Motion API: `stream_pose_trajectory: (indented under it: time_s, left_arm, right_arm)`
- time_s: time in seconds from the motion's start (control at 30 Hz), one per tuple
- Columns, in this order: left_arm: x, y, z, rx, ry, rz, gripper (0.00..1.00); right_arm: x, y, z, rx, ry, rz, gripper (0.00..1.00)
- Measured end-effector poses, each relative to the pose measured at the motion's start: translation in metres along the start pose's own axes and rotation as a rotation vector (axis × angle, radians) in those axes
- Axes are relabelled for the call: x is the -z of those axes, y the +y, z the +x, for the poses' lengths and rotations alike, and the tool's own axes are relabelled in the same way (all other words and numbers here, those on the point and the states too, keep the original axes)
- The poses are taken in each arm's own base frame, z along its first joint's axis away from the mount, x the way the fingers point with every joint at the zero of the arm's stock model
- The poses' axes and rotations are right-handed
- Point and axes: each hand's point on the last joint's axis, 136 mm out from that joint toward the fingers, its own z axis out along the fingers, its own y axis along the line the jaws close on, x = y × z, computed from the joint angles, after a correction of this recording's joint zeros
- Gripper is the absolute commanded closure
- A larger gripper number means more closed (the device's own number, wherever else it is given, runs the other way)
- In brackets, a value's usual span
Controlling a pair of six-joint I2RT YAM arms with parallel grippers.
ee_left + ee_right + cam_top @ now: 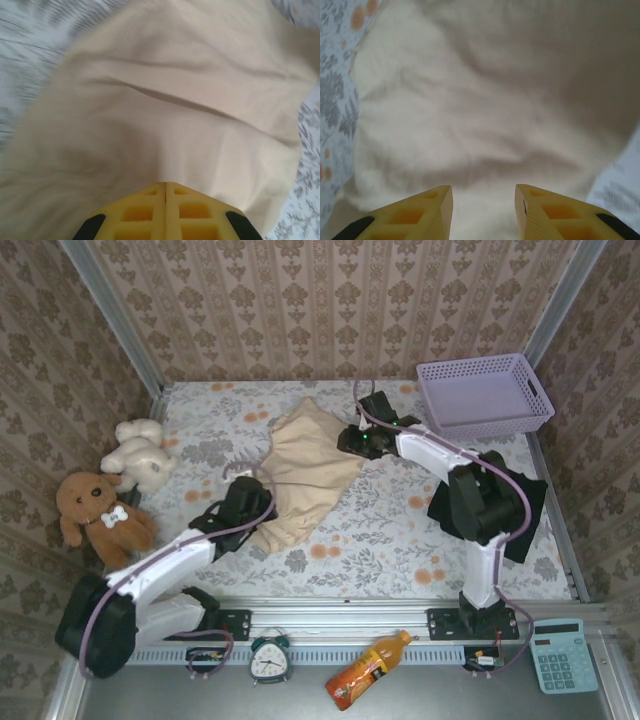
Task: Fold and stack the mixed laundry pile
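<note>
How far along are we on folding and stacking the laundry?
Done: nothing looks folded or stacked yet. The beige garment lies spread and rumpled mid-table. In hand: the left gripper is shut at its near edge, seemingly pinching the cloth, and the right gripper hangs open over its right edge. Left: fold it, then fold and stack the other garment, possibly the dark shape under the right arm; I cannot tell.

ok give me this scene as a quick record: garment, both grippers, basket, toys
garment: beige garment, spread out between the two arms, rumpled
left gripper: left gripper shut, pinching the garment's near-left edge
right gripper: right gripper open, over the garment's far-right edge
basket: lavender basket, far right corner
toys: white plush, brown plush, left side
</note>
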Motion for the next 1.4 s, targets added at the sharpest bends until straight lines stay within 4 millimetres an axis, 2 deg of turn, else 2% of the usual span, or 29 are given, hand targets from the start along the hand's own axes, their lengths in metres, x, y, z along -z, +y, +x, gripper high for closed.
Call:
stream_pose_trajectory:
  time_s: [0.1, 0.2, 0.27, 0.4, 0.5, 0.63, 0.7, 0.77, 0.83, 0.97, 1.03, 1.1, 1.13, 1.2, 1.3, 1.4]
  left_arm:
    - [-0.017, -0.009, 0.018, 0.011, 0.067, 0.016, 1.0]
    - [-0.02, 0.0, 0.03, 0.041, 0.102, -0.01, 1.0]
    - [-0.016, 0.011, 0.037, 0.054, 0.11, -0.038, 1.0]
    - [-0.004, 0.043, 0.05, 0.078, 0.108, -0.106, 1.0]
    - [-0.004, 0.067, 0.047, 0.121, 0.092, -0.159, 1.0]
    - [-0.006, 0.078, 0.035, 0.125, 0.077, -0.2, 1.0]
    - [-0.009, 0.075, 0.027, 0.091, 0.079, -0.204, 0.99]
    - [-0.013, 0.069, 0.018, 0.041, 0.085, -0.198, 0.96]
    - [-0.019, 0.062, 0.009, -0.008, 0.097, -0.181, 0.91]
    - [-0.031, 0.053, -0.005, -0.1, 0.125, -0.138, 0.74]
    - [-0.034, 0.05, -0.011, -0.139, 0.14, -0.123, 0.69]
    - [-0.036, 0.043, -0.019, -0.185, 0.148, -0.105, 0.64]
    - [-0.036, 0.039, -0.024, -0.204, 0.146, -0.094, 0.63]
    - [-0.033, 0.03, -0.035, -0.228, 0.135, -0.078, 0.62]
    - [-0.029, 0.021, -0.045, -0.23, 0.125, -0.064, 0.61]
    - [-0.024, 0.024, -0.041, -0.202, 0.134, -0.072, 0.6]
  right_arm:
    - [-0.034, -0.006, -0.014, -0.012, 0.007, 0.016, 0.61]
    - [-0.065, -0.02, -0.019, -0.046, 0.023, 0.045, 0.61]
    - [-0.076, -0.032, -0.015, -0.078, 0.045, 0.071, 0.61]
    - [-0.075, -0.041, -0.02, -0.123, 0.041, 0.077, 0.61]
    - [-0.072, -0.047, -0.015, -0.141, 0.046, 0.077, 0.61]
    - [-0.052, -0.059, 0.014, -0.151, 0.074, 0.095, 0.63]
    - [-0.04, -0.066, 0.032, -0.155, 0.087, 0.102, 0.64]
    - [-0.024, -0.074, 0.058, -0.16, 0.101, 0.104, 0.64]
    - [-0.008, -0.08, 0.084, -0.173, 0.113, 0.108, 0.64]
    - [0.023, -0.077, 0.143, -0.174, 0.157, 0.105, 0.62]
    - [0.035, -0.074, 0.166, -0.169, 0.188, 0.108, 0.58]
    - [0.047, -0.073, 0.177, -0.162, 0.208, 0.115, 0.54]
    - [0.054, -0.072, 0.175, -0.157, 0.203, 0.115, 0.52]
    - [0.067, -0.07, 0.158, -0.123, 0.166, 0.122, 0.51]
    - [0.083, -0.063, 0.107, -0.052, 0.061, 0.135, 0.5]
    - [0.098, -0.061, 0.044, -0.003, -0.073, 0.142, 0.5]
